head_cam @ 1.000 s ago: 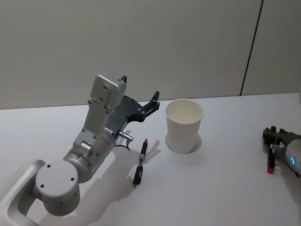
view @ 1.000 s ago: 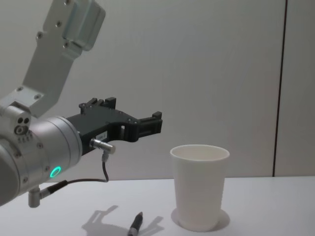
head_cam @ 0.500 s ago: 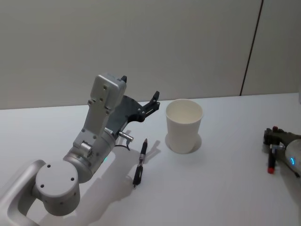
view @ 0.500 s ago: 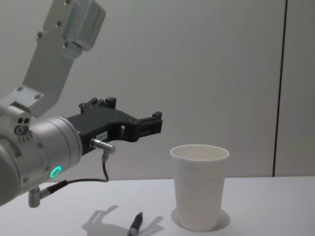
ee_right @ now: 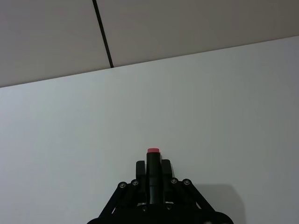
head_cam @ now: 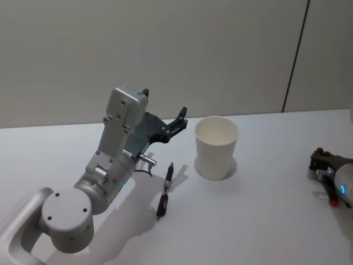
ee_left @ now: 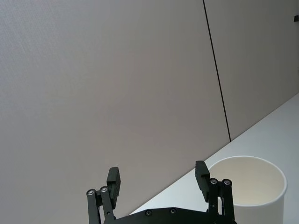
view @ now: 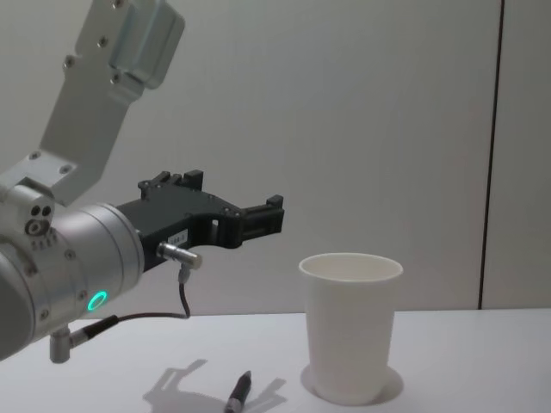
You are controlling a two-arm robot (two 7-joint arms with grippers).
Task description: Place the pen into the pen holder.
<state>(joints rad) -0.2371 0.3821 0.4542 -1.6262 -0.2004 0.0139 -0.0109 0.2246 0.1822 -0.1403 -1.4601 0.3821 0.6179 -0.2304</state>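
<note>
The pen holder, a white paper cup (head_cam: 216, 148) (view: 351, 340) (ee_left: 261, 212), stands upright on the white table. To its left a black pen (head_cam: 165, 190) (view: 237, 391) lies flat on the table. My left gripper (head_cam: 164, 106) (view: 272, 216) (ee_left: 158, 179) hangs open in the air above the pen and left of the cup, with nothing between its fingers. At the far right edge of the table my right gripper (head_cam: 322, 165) (ee_right: 153, 168) is shut on a second, dark pen with a red end (ee_right: 153, 151).
The white table (head_cam: 259, 221) runs back to a plain grey wall with a dark vertical seam (head_cam: 295, 55). My left arm's bulky grey links (head_cam: 105, 176) take up the near left of the table.
The right gripper has closed further, and its red-ended pen has shifted a little within it. The left arm, cup and black pen have not moved.
</note>
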